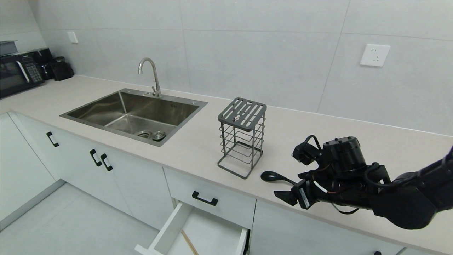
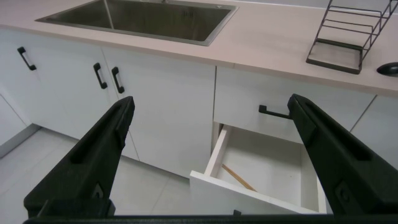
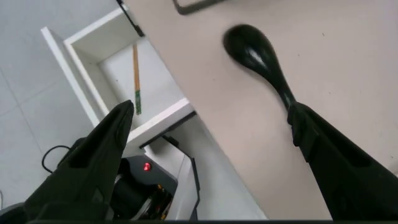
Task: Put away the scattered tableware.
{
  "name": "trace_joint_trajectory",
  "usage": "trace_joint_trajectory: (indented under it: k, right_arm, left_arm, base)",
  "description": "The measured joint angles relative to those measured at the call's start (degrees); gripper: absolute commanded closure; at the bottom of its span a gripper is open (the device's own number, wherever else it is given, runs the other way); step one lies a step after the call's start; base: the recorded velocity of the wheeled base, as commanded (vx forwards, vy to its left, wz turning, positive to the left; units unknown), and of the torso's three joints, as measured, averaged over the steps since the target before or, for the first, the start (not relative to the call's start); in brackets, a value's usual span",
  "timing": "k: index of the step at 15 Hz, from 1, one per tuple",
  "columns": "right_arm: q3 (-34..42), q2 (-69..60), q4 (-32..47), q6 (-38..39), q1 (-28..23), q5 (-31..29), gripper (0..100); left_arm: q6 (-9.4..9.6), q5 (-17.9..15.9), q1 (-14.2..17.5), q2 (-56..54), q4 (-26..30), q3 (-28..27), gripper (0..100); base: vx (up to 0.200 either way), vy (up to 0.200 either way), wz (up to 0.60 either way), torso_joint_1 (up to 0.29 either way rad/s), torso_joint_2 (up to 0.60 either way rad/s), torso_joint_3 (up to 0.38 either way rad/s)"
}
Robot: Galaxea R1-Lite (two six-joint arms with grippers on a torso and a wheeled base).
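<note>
Item count:
- 1 spoon [image 1: 271,176], black
- 1 chopstick [image 3: 135,78], wooden, in drawer
- 1 wire rack [image 1: 242,138]
- 1 open drawer [image 1: 165,228]
- 1 sink [image 1: 166,110]
- 2 drain openings [image 1: 144,134] [image 1: 159,134] in sink floor
- 1 faucet [image 1: 153,76]
- 4 cabinet handles [image 1: 52,139] [image 1: 95,157] [image 1: 106,162] [image 1: 204,199], black, seen in full
- 1 wall socket [image 1: 375,55]
- 1 wall switch [image 1: 72,37]
- 1 microwave [image 1: 17,72]
</note>
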Motion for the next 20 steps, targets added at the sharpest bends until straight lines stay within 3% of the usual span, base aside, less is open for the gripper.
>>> trace_joint_trajectory:
  k: [20]
  right_arm:
    - [-11.7,14.7,-0.2,-7.2,-7.9,5.4,0]
  left_arm:
    - [0.0,0.0,0.0,0.0,0.0,0.0,0]
  base:
    - [0.0,0.0,0.0,0.0,0.0,0.0]
